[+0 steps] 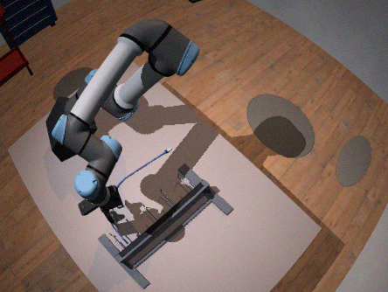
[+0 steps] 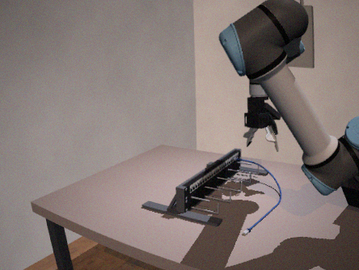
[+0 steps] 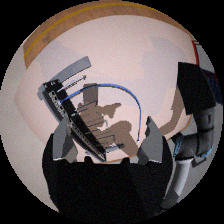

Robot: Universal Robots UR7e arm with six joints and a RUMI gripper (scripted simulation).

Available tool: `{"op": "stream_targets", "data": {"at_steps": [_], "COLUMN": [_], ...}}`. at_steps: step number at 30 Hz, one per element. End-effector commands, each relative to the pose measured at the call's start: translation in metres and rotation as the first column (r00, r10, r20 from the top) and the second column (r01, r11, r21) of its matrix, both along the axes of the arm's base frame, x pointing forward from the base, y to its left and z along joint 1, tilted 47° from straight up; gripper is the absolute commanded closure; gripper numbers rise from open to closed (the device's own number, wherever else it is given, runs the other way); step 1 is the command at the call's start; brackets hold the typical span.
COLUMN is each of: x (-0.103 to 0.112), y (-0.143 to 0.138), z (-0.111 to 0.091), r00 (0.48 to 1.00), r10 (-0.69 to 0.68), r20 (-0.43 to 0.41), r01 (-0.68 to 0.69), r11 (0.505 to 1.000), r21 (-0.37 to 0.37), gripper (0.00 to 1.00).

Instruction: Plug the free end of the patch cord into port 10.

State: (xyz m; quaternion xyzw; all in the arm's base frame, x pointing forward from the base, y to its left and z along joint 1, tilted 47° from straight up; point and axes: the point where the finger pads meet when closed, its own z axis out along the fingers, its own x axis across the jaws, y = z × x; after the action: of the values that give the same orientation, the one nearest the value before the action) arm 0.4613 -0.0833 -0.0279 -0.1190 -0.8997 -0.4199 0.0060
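Observation:
The blue patch cord (image 1: 142, 169) (image 2: 280, 190) (image 3: 140, 110) curves from the far end of the rack, where one end is plugged in, across the table. Its free plug (image 1: 169, 150) (image 2: 246, 232) (image 3: 138, 140), clear and small, lies on the table in front of the rack's other end. Which way its latch faces is too small to tell. The dark rack (image 1: 145, 282) (image 2: 183, 199) stands on two flat grey feet and looks level. Single port numbers cannot be read. My gripper (image 2: 263, 147) (image 3: 108, 115) is wide open and empty, high above the table near the rack's plugged end, away from the free plug.
Several thin wire cable guides (image 2: 217, 208) stick out from the rack's port side, between the rack and the cord's curve. The table (image 1: 271, 227) (image 2: 101, 182) ends beyond the rack's feet. A blue cabinet (image 1: 30, 22) stands on the floor behind the arm.

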Motion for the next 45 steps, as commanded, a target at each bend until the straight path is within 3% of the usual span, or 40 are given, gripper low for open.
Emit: {"op": "stream_targets", "data": {"at_steps": [1, 26, 34, 45], "x": [0.000, 0.000, 0.000, -0.014], "y": [-0.001, 0.006, 0.025, 0.100], "z": [0.000, 0.008, 0.029, 0.096], "r00": [1.000, 1.000, 1.000, 0.998], "r10": [-0.001, 0.001, 0.007, 0.029], "r20": [0.001, 0.004, 0.015, 0.061], "r01": [0.001, -0.001, -0.006, -0.026], "r11": [1.000, 1.000, 1.000, 0.998], "r21": [-0.001, -0.005, -0.018, -0.056], "gripper": [0.00, 0.00, 0.00, 0.00]}}
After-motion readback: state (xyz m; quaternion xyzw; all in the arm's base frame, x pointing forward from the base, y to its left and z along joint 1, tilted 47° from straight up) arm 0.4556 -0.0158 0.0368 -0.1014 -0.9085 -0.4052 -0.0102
